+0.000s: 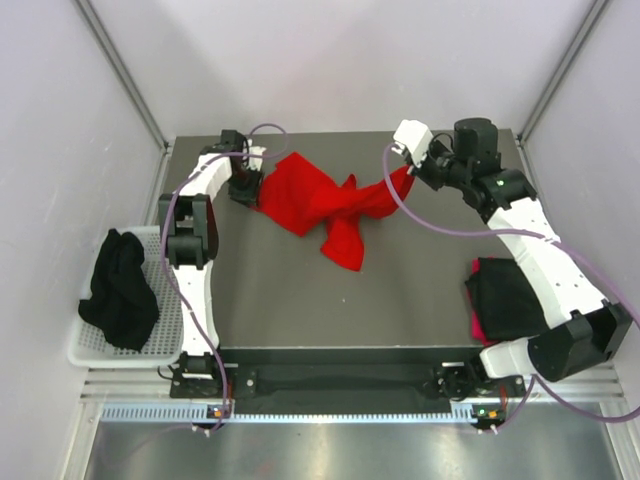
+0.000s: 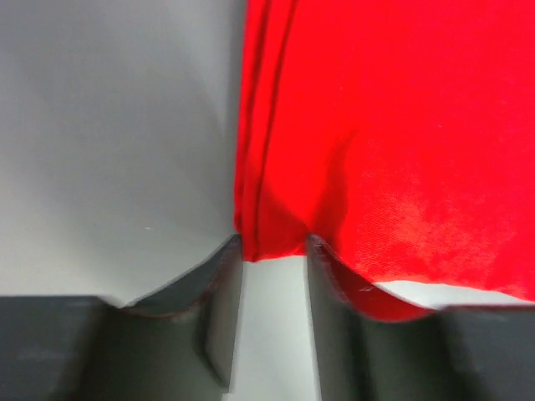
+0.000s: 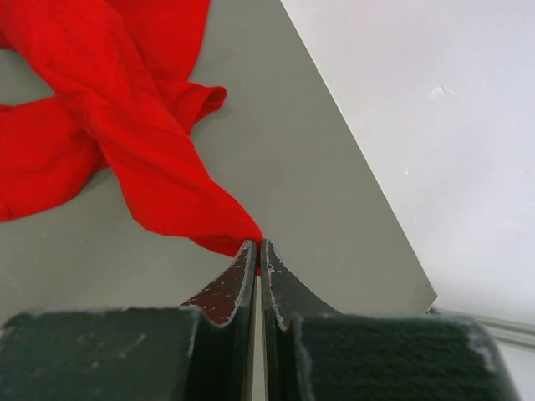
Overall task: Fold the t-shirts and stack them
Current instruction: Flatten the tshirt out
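Off the left edge of the worktop (image 1: pixel 330 310) sits one white mesh basket (image 1: pixel 172 312), and in it lies a crumpled black t-shirt (image 1: pixel 120 290), its cloth clear of the near rim. That is the only container I can see.

Counting shirts, the bright red t-shirt (image 1: pixel 315 205) lies twisted across the far half of the worktop, drawn out between the two arms, with one flap pointing toward the near side. At the right edge sits a second black t-shirt (image 1: pixel 500 295), partly hidden behind the right arm, with a sliver of pinkish-red t-shirt (image 1: pixel 478 328) showing beneath its near corner. That makes four garments: two black, one red, one pinkish-red.

The right hand (image 3: pixel 257 251) is closed tight, pinching the red shirt's right-hand tip between its fingers. The left hand (image 2: pixel 274 246) is at the shirt's left edge, its jaws part-way apart with the bunched hem filling the gap. Whether they truly clamp the cloth, I cannot tell.
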You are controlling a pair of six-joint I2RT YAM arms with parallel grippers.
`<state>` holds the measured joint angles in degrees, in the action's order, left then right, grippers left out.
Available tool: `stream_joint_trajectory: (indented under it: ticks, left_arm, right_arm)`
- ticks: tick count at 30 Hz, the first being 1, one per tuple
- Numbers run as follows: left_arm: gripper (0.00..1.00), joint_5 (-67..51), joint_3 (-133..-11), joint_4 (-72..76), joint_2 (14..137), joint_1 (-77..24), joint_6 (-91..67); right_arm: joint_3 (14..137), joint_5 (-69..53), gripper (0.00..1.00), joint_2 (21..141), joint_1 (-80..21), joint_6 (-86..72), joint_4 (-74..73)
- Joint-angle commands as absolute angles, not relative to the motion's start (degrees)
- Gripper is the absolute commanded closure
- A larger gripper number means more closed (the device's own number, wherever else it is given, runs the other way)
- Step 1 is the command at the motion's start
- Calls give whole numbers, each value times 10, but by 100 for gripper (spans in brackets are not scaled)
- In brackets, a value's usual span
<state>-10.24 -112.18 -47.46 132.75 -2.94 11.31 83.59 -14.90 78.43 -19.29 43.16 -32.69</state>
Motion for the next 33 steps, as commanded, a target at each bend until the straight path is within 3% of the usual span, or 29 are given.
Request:
stream_joint_trajectory:
  ticks: [1,3,4,8,17,24,28,33]
  left_arm:
    - [63,-133,-1137,-493,1316,-30,109]
    - [79,-137,-1138,-497,1314,-30,107]
    - [100,-141,-1144,-504,1312,-31,106]
    - [100,-152,-1136,-527,1264,-31,107]
    - [100,-248,-948,-491,935,-33,175]
    - [100,-292,-967,-558,757,-44,200]
    - [100,-273,-980,-569,682,-43,216]
    - [100,-205,-988,-532,646,-43,218]
  right_arm:
    - [833,-165,100,753,-182,418,-313]
    - [828,-164,100,751,-179,416,-311]
    - [828,-163,100,747,-178,415,-311]
    - [824,-149,100,716,-158,395,-298]
    - [802,-120,100,609,-98,366,-278]
    - [827,-156,100,500,-91,359,-372]
    - [830,-170,100,411,-91,372,-402]
    - [836,-150,100,389,-89,371,-369]
